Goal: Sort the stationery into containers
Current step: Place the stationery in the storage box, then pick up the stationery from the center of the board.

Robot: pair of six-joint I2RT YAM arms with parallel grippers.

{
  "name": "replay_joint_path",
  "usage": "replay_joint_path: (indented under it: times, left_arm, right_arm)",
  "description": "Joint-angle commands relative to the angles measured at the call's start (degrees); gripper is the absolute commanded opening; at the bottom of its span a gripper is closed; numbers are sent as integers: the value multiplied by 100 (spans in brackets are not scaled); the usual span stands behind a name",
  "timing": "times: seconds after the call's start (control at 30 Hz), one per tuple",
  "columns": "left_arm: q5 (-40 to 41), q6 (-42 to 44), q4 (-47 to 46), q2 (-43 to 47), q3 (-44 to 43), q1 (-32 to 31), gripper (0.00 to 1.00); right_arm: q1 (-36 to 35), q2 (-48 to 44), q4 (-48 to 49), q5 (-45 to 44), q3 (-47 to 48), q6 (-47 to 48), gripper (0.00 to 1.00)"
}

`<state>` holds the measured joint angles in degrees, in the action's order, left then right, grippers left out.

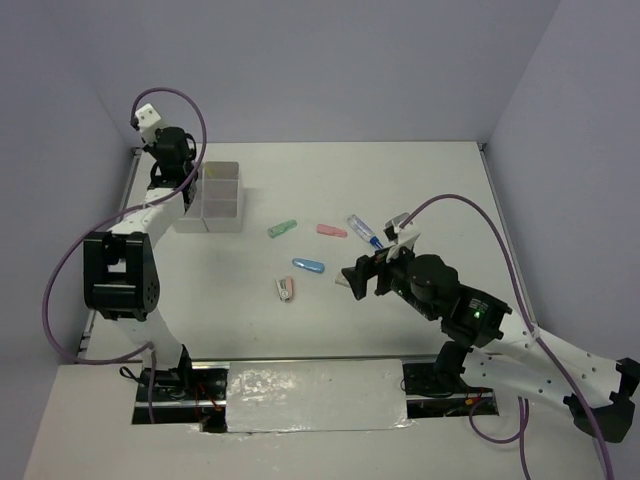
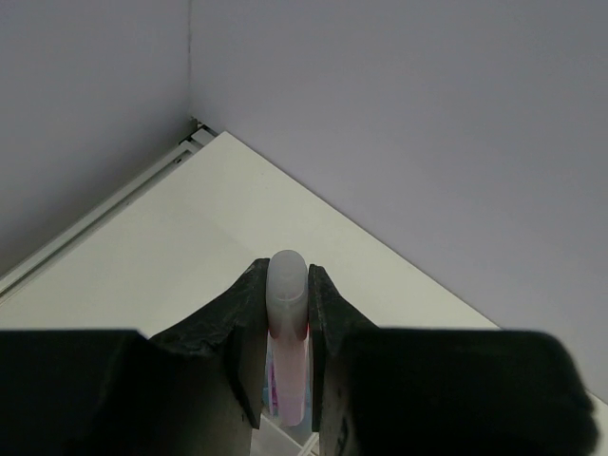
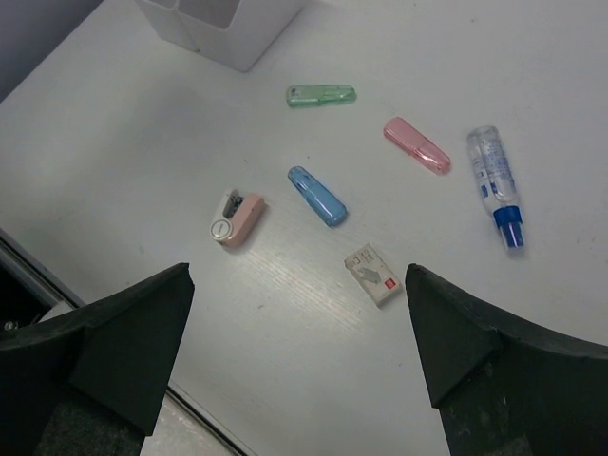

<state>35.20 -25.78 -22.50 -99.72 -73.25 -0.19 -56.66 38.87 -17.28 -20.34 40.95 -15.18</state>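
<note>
My left gripper [image 2: 286, 271] is shut on a pink stick with a whitish translucent cap [image 2: 287, 313], held upright between the jaws. In the top view this gripper [image 1: 167, 142] hangs at the left side of the containers [image 1: 222, 200], a whitish box block. On the table lie a green stick [image 1: 283, 228] [image 3: 321, 95], a pink stick [image 1: 332, 231] [image 3: 416, 144], a blue stick [image 1: 309, 266] [image 3: 317, 196] and a clear blue-capped bottle [image 1: 365, 232] [image 3: 495, 180]. My right gripper [image 1: 355, 276] [image 3: 297, 275] hovers open above the table, empty.
A small pink dispenser with a round white end [image 1: 286, 289] [image 3: 236, 219] and a small white box with a red mark [image 3: 373, 275] lie near the right gripper. The containers' corner [image 3: 228, 28] shows at the top of the right wrist view. Walls enclose the table on three sides.
</note>
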Motion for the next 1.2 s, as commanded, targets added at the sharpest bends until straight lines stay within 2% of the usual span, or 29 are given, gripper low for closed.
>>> replay_joint_path:
  times: [0.0, 0.17, 0.23, 0.27, 0.33, 0.37, 0.43, 0.5, 0.57, 0.7, 0.83, 0.9, 0.93, 0.97, 1.13, 1.17]
  left_arm:
    - [-40, 55, -694, -196, -136, 1, 0]
    - [-57, 74, -808, -460, -154, -8, 1]
    - [-92, 55, -913, -487, -49, -8, 7]
    - [-101, 21, -949, -478, 47, -8, 19]
    - [-119, 29, -1080, -487, 135, -8, 36]
    - [-119, 47, -1090, -487, 171, 1, 52]
    - [-58, 99, -1081, -426, 223, -8, 68]
    - [39, 108, -1142, -329, 337, -8, 79]
    - [153, 91, -1221, -101, 505, 1, 86]
    - [329, 64, -1248, 391, 690, 1, 93]
    - [742, -269, 15, 717, -65, -95, 99]
    - [499, -618, 1042, 919, -625, -122, 99]
    - [401, -769, 1873, 998, -803, -122, 99]
    - [261, -1006, 2238, 1120, -1118, -122, 99]
    - [-1547, -1192, 3723, 1350, -1498, -43, 99]
    - [-1769, -1227, 4344, 1376, -1629, -34, 99]
  right_arm:
    - [41, -55, -152, 12, 361, 217, 100]
    - [41, -196, -276, 83, 554, 287, 100]
    - [41, -213, -285, 74, 581, 305, 100]
    - [41, -213, -268, 65, 590, 305, 100]
    - [41, -178, -276, 30, 607, 314, 100]
    - [41, -152, -276, 30, 616, 305, 100]
    - [41, -117, -285, 30, 625, 305, 100]
    - [41, -99, -267, 30, 634, 314, 100]
    - [59, -55, -224, 56, 651, 331, 100]
    - [68, 41, -153, 65, 669, 349, 100]
    - [436, 487, -223, 389, 713, 209, 100]
    - [674, 735, -364, 732, 774, 77, 100]
    - [700, 945, -373, 837, 774, 77, 100]
    - [796, 1060, -364, 1108, 766, 111, 100]
    - [1104, 2000, -522, 2006, 888, 524, 100]
    - [1201, 2141, -522, 2208, 897, 638, 100]
